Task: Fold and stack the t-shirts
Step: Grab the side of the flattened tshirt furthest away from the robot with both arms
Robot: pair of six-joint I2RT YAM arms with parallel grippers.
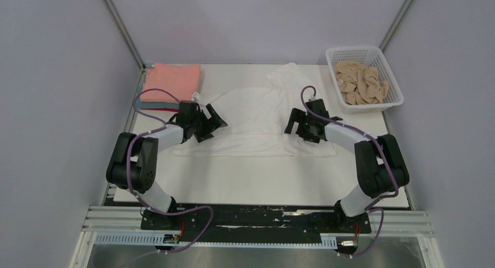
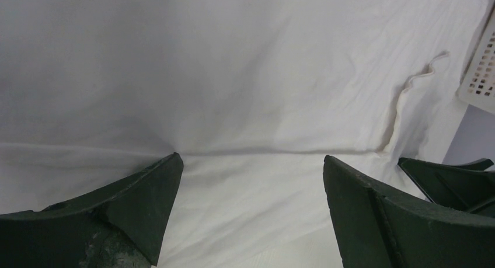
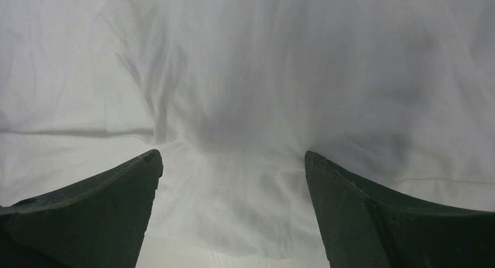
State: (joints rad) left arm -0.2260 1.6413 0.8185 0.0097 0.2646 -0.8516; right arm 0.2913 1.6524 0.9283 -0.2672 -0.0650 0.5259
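A large white t-shirt (image 1: pixel 257 119) lies spread across the middle of the table, with one sleeve bunched toward the back. My left gripper (image 1: pixel 212 124) is open and low over its left edge. In the left wrist view the gripper (image 2: pixel 251 163) has white cloth (image 2: pixel 251 75) between its fingers. My right gripper (image 1: pixel 295 131) is open over the shirt's right part. In the right wrist view the gripper (image 3: pixel 233 157) straddles a fold of the shirt (image 3: pixel 262 63). A folded salmon-pink shirt (image 1: pixel 171 80) lies at the back left on teal and red ones (image 1: pixel 156 107).
A white mesh basket (image 1: pixel 337 53) at the back right holds a crumpled tan t-shirt (image 1: pixel 363 83). Its corner shows in the left wrist view (image 2: pixel 480 69). Grey walls enclose the table on three sides. The arm bases stand at the near edge.
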